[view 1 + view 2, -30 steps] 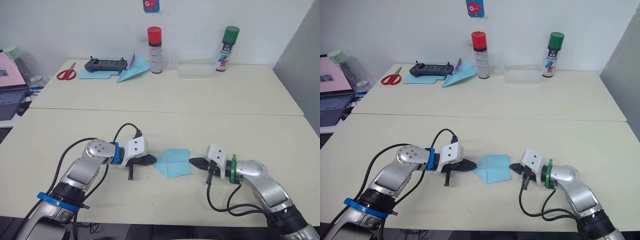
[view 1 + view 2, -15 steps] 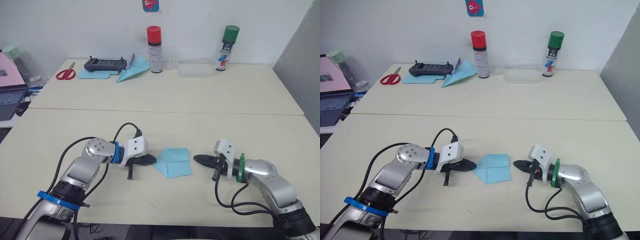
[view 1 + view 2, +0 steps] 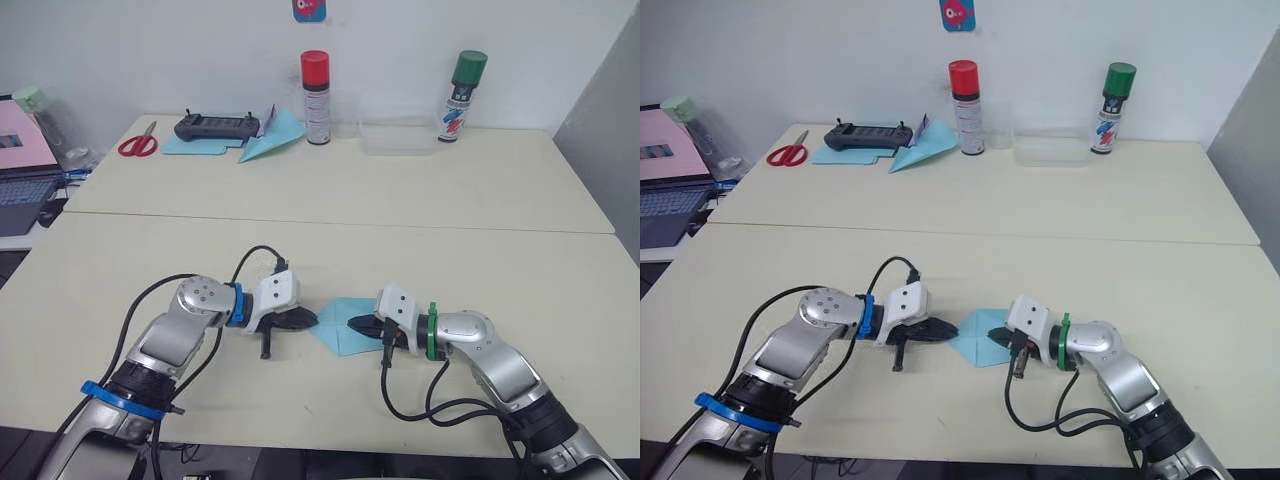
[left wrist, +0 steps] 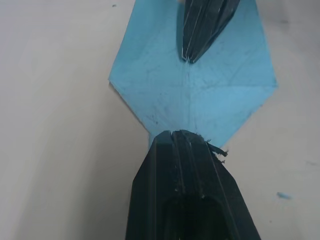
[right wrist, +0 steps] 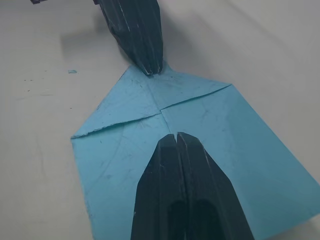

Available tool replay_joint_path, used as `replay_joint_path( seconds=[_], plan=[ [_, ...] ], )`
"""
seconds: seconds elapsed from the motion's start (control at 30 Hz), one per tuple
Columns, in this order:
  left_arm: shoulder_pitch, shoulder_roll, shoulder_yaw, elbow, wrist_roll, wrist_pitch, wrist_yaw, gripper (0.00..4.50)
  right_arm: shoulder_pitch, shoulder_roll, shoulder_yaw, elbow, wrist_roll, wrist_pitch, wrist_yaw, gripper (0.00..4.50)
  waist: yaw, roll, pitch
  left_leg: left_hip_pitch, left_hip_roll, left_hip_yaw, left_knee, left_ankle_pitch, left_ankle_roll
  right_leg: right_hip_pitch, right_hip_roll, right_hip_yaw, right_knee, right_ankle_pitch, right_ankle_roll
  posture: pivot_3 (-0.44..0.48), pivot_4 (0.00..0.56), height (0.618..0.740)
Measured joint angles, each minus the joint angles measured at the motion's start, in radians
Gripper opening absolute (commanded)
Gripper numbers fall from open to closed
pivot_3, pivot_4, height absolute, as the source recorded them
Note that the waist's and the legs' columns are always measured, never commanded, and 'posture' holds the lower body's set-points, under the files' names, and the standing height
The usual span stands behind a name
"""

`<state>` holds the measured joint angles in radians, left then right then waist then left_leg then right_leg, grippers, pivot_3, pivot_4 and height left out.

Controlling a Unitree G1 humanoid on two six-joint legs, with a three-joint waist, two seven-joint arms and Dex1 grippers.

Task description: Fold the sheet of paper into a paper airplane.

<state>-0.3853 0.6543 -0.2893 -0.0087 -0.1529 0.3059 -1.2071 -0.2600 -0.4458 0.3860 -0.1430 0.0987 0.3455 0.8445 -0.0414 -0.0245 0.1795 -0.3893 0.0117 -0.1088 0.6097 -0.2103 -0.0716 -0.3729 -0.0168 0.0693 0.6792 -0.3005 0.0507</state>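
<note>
Two claws, one thin sheet of paper (image 3: 338, 312): lies flat near the front of the tabletop (image 3: 300, 250), between the arms, with both corners of its left end folded in to a centre line and a blunt nose pointing at the left claw (image 3: 308, 322). Left claw: fingers pressed together, gripping nothing, tip apparently resting on that nose. Right claw (image 3: 355, 324): likewise closed and empty, tip down on the centre line where the two flaps meet. Judged as the step in hand: pressing the flaps flat and sharpening the creases before the fold in half. To do it well, hold the right tip steady on the paper and slide the left tip along the centre line with light, even pressure. Avoid any sideways shove, likely to skid or buckle so light a sheet. Keep both tips on one line, so as not to twist the paper between them. As for pose: both forearms low and nearly level over the tabletop, reaching in from opposite sides, left claw pointing right and right claw pointing left, tips facing each other along the centre line, near but apart.
</note>
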Motion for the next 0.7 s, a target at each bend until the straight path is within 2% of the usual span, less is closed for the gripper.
replay_joint_path(
  seconds=[0.2, 0.7],
  plan=[
    [-0.021, -0.042, -0.015, -0.034, 0.007, 0.039, 0.041, 0.0, 0.002, -0.001, 0.0, -0.001, 0.0, -0.006, 0.0, 0.02, 0.0, -0.001, 0.0, -0.001, 0.0, 0.0, 0.0, 0.0, 0.0, -0.001, 0.0, 0.0, 0.0, 0.0, 0.0, 0.0, 0.15, 0.74],
    [0.003, -0.01, -0.014, 0.016, 0.035, -0.021, 0.055, 0.0, 0.016, -0.017, -0.004, -0.016, 0.0, -0.005, -0.014, 0.02, 0.0, -0.001, 0.0, 0.001, 0.0, 0.0, 0.0, 0.0, 0.0, 0.0, 0.0, 0.0, 0.0, 0.0, 0.0, 0.0, 0.15, 0.74]
  ],
)
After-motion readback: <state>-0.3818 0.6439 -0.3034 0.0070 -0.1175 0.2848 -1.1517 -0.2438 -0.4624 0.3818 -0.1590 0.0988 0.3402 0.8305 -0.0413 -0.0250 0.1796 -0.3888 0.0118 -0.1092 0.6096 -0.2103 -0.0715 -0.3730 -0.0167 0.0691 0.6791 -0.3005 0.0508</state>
